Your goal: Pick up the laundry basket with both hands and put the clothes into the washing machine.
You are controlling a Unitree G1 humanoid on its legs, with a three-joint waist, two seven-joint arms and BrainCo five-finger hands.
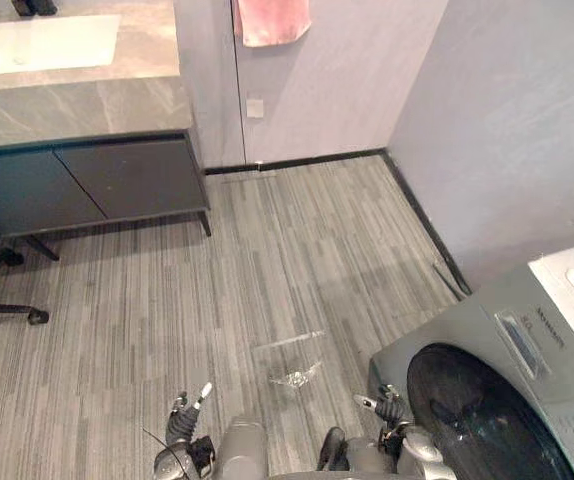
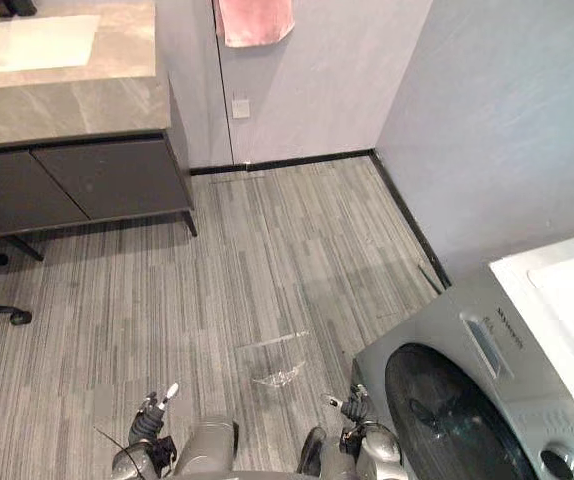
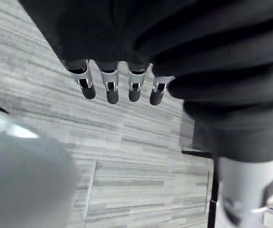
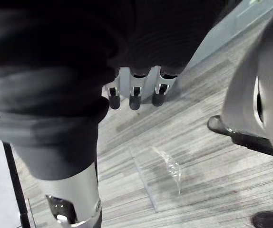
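A grey front-loading washing machine (image 1: 512, 350) stands at the lower right, its dark round door (image 1: 467, 420) shut and its top white. My left hand (image 1: 182, 425) hangs low over the striped grey floor, fingers (image 3: 108, 88) relaxed and holding nothing. My right hand (image 1: 387, 408) hangs just left of the machine's front corner, with its fingers (image 4: 134, 95) also loose and empty.
A dark vanity cabinet (image 1: 97, 185) with a stone counter and a white sink (image 1: 42, 42) stands at the far left. A pink towel (image 1: 272, 20) hangs on the back wall. An office chair's base (image 1: 7, 300) is at the left edge. A clear plastic sheet (image 1: 292, 372) lies on the floor between my hands.
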